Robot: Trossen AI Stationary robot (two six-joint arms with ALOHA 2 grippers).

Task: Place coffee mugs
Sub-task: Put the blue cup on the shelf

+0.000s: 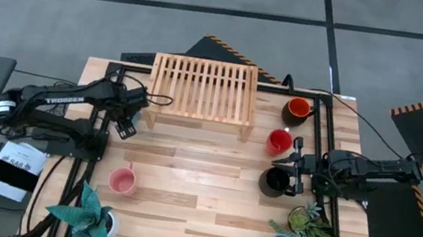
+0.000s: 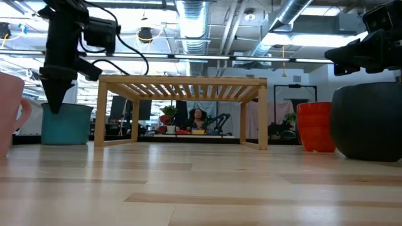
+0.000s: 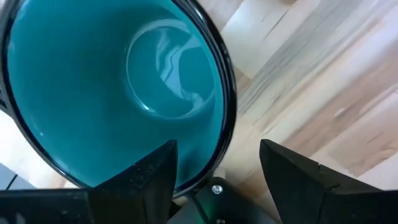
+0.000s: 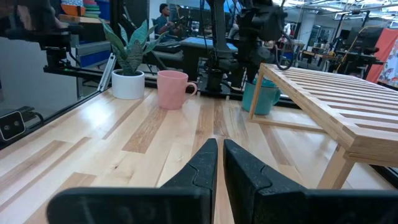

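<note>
Teal mug [image 3: 112,87] straddled at rim by left gripper [image 3: 217,168], fingers apart, for lifting; right gripper [image 4: 219,163] closed, empty, beside black mug [image 1: 274,181].

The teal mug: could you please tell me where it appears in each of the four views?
High view: the teal mug is mostly hidden under the left gripper, by the wooden rack's left end.
Low view: far left, beside the rack's left leg.
Left wrist view: fills the left half of the picture, one finger inside its rim.
Right wrist view: mid-distance, beside the rack's leg.
Shared landmark: the wooden rack.
</note>
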